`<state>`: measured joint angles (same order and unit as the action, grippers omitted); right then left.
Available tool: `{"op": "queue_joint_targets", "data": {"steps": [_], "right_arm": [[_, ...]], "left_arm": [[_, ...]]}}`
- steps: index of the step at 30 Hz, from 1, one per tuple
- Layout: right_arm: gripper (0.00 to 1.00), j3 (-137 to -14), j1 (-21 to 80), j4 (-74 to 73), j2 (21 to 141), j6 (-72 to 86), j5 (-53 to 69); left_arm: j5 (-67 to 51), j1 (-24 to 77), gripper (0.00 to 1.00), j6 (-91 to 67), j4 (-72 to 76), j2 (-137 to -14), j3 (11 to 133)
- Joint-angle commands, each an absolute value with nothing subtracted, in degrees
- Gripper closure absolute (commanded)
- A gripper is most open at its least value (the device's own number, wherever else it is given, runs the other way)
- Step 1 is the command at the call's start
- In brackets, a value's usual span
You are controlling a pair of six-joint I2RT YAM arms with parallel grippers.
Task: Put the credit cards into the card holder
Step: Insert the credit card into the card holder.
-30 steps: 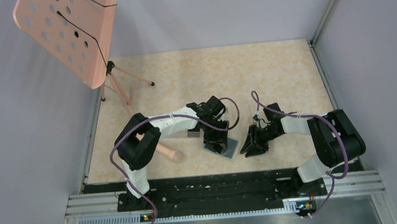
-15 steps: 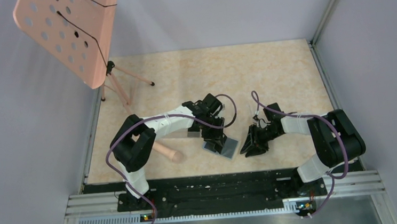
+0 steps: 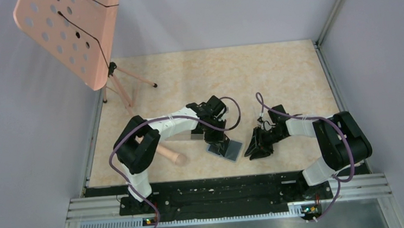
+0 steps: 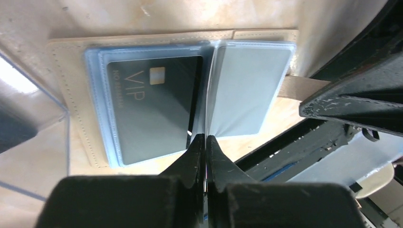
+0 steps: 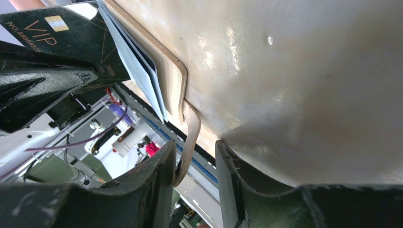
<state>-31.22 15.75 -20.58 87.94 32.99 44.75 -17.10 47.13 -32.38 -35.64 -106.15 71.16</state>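
Card holder [image 4: 71, 80]: lies open and flat on the counter [image 3: 240, 78], near the front edge, between the two grippers.
Credit card [image 4: 152, 104]: black, with VIP on it, inside a clear pocket on the left page.
Strap [image 5: 190, 128]: tan, sticks out from the right side of the card holder.
Left gripper [image 4: 204, 140]: fingers pressed together, tips holding a second black VIP card that stands up in the middle.
Right gripper [image 5: 195, 147]: fingers a little apart, strap between them, touching one finger.
Clear box [image 4: 47, 109]: just left of the card holder.
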Motion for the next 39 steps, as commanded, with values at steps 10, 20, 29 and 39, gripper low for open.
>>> {"op": "queue_joint_targets", "data": {"steps": [10,20,29,39], "right_arm": [[0.72,-31.5,16.1,-14.5,90.9,31.1,38.2],[0.9,-32.6,16.2,-17.6,90.1,30.1,33.5],[1.0,-34.2,16.1,-21.5,89.1,27.9,29.1],[1.0,-33.4,16.1,-21.8,89.0,27.0,29.1]], "left_arm": [[-28.0,46.7,1.0,-34.0,-24.3,-107.7,66.9],[-33.1,46.4,1.0,-38.6,-15.6,-106.2,61.6],[-35.3,46.3,1.0,-44.3,-5.8,-105.2,56.9],[-35.9,46.4,1.0,-42.6,-7.8,-106.0,56.4]]}}
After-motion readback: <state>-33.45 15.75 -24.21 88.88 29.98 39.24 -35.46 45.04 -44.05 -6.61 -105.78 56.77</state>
